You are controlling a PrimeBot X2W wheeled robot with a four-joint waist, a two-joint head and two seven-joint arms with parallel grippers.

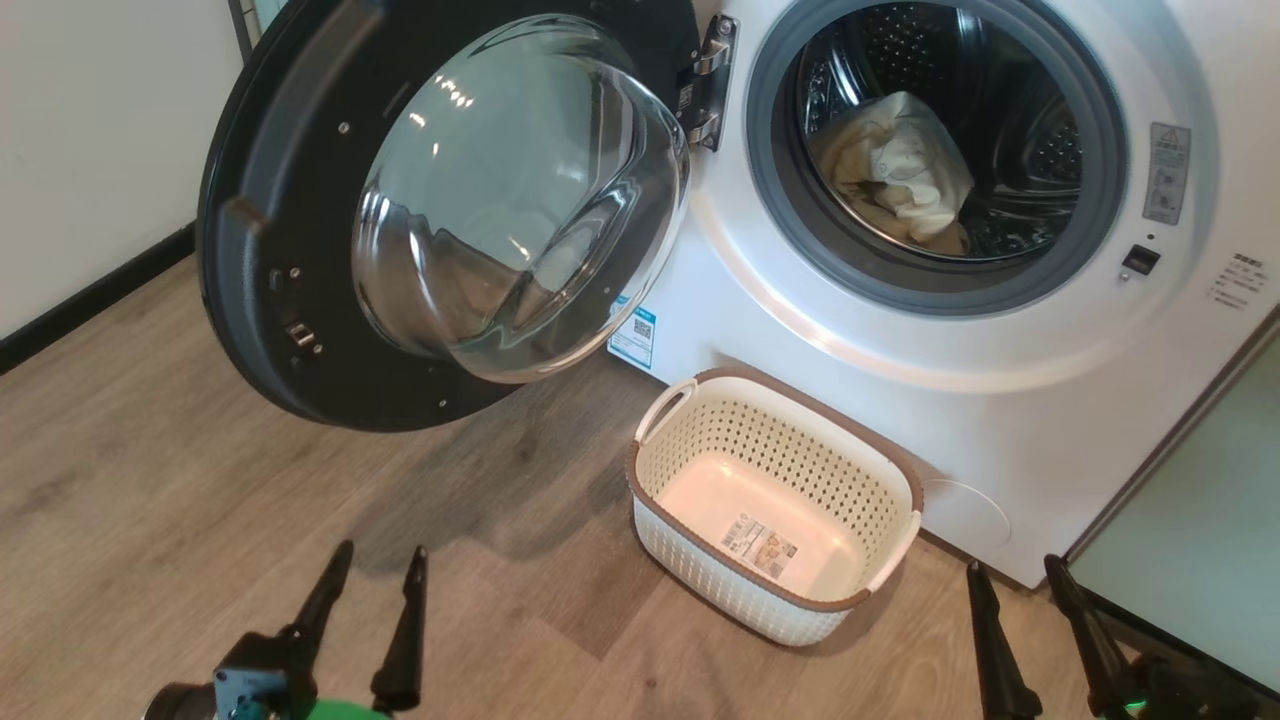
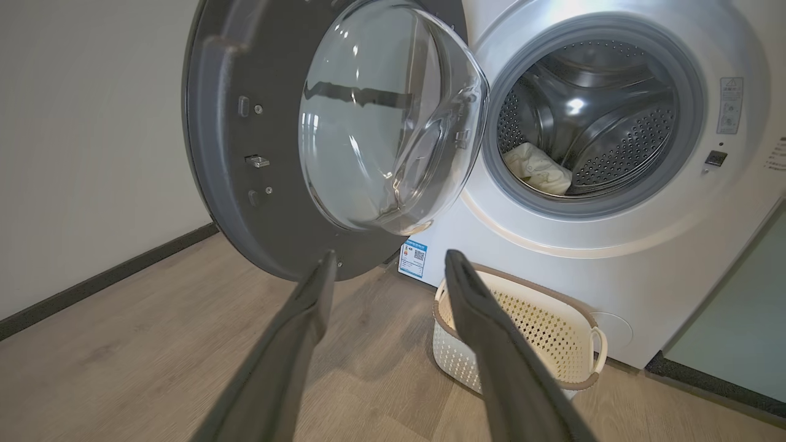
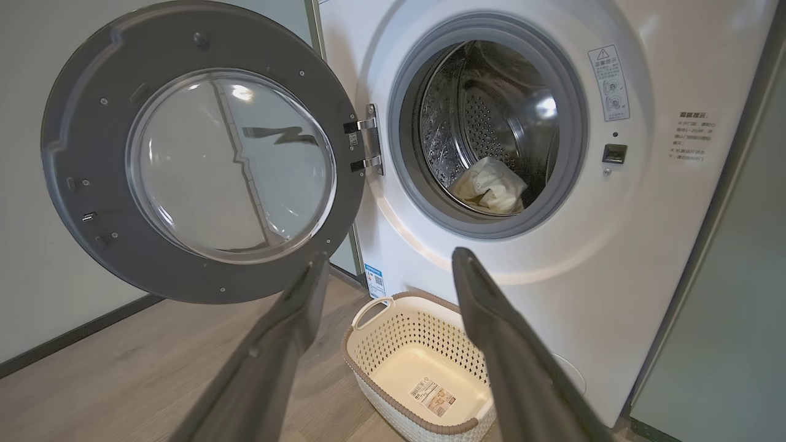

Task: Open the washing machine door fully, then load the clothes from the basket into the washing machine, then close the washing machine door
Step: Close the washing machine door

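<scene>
Down at 7 o'clock in my head view, my left gripper hovers low over the wood floor, its two dark fingers pointing up toward 12 and spread apart with nothing between them. My right gripper sits at 5 o'clock in the same pose, fingers parted and holding nothing. From each wrist the fingers frame the scene the same way: the left pair and the right pair both aim at the washing machine. I count one washing machine door, hung on two metal hinge brackets at its 2 o'clock edge and standing wide open at 10 o'clock, its glass bowl window bulging out toward me. One round opening at 1 o'clock shows the steel drum, and one bundle of pale clothes lies in its lower part. One basket stands upright on the floor just in front of the machine, mouth up, long axis running from 10 to 4 o'clock, with two white handles at its short ends and one label on its bare bottom.
</scene>
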